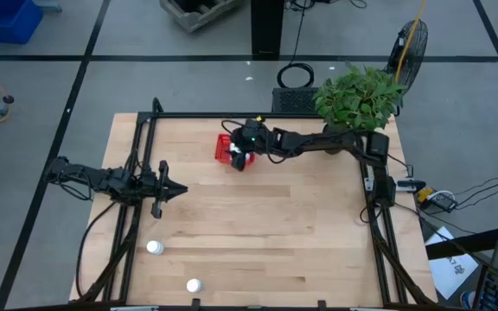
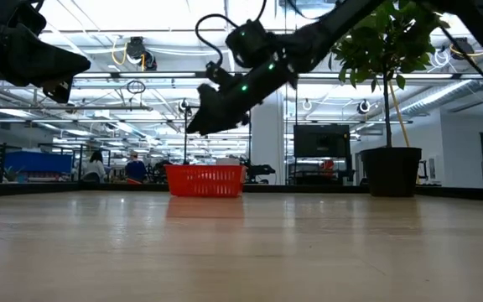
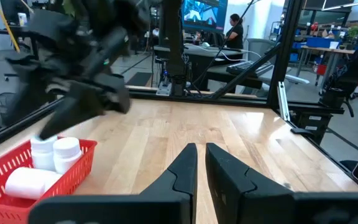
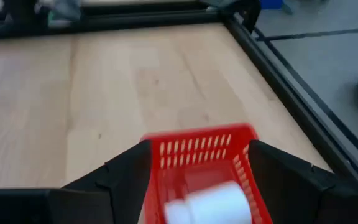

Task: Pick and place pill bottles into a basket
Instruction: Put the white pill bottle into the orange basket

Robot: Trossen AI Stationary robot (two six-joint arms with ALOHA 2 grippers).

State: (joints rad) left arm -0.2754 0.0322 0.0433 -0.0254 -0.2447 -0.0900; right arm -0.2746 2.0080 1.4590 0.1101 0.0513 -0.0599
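1. My right tool [image 1: 242,156] hangs directly over the red basket [image 1: 224,147] at the far side of the desk [image 1: 258,233]. Its fingers are spread apart and hold nothing. I judge this the release step, tool kept above the basket so a bottle lands inside and not on the desk.
2. In my right wrist view the basket [image 4: 199,147] sits between and just beyond my open fingers, with a white pill bottle [image 4: 219,204] lying on its side inside it, right under the tool.
3. The left wrist view shows the basket [image 3: 73,168] holding three bottles: two upright [image 3: 67,151] below my right tool [image 3: 73,112], and one on its side [image 3: 28,182] next to them.
4. Two pill bottles are not yet in: one [image 1: 154,248] and another [image 1: 194,284] stand on the near part of the desk, well apart from my right tool and on the left arm's side. So roughly three of five done, by my count.
5. My left tool [image 1: 176,190] is clenched shut, empty, parked over bare desk well to the side of the basket, waiting. In its own view the fingers [image 3: 182,171] sit nearly touching.
6. The plant pot [image 2: 390,171] stands beside the basket in the low view, not involved.
7. Next likely: lift clear and reach for a near bottle. Risk: they are small and round and could tip or roll.
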